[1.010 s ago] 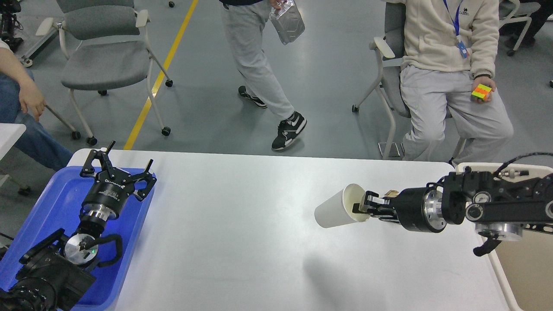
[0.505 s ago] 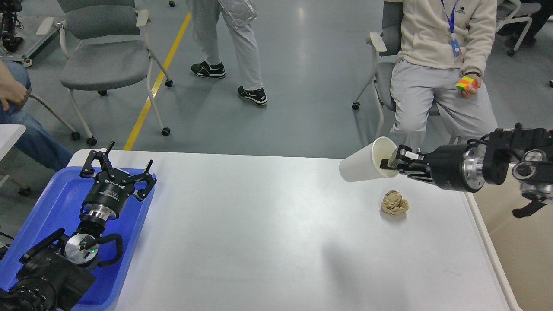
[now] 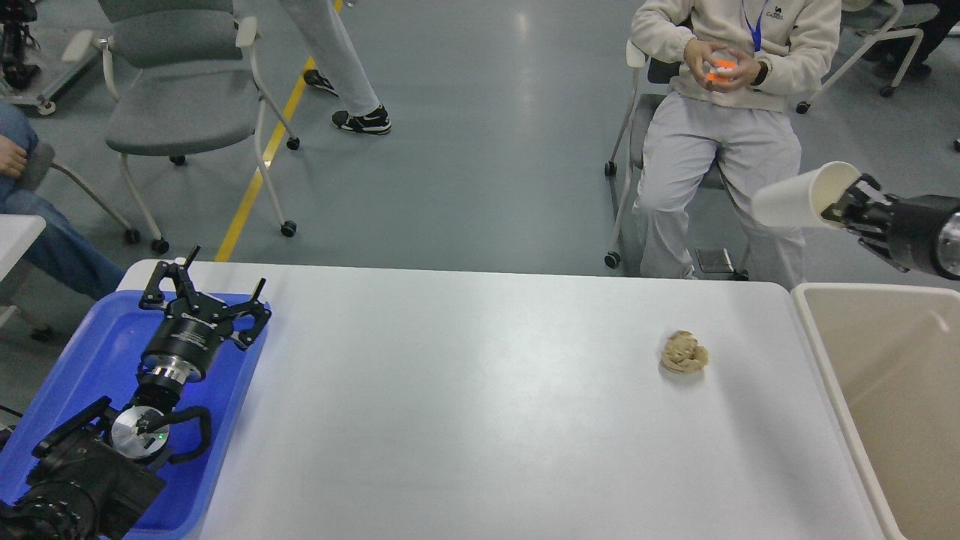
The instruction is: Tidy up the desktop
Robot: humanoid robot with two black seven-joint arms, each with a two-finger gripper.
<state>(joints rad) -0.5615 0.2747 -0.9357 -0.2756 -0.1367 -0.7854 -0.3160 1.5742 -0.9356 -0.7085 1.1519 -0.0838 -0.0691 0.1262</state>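
A shallow blue plastic tray point(image 3: 90, 352) lies at the left edge of the view. A deep beige rectangular bin point(image 3: 892, 390) stands at the right edge. Between them, nearer the bin, sits a crumpled tan paper ball point(image 3: 684, 352). A white paper cup point(image 3: 806, 196) hangs tilted on its side in the air above the bin's far corner. Beyond, on the grey floor with its yellow line point(image 3: 274, 142), stands a grey office chair with cream arms point(image 3: 180, 97), and a seated person in cream clothes point(image 3: 720, 112) handles a coloured puzzle cube point(image 3: 721, 69).
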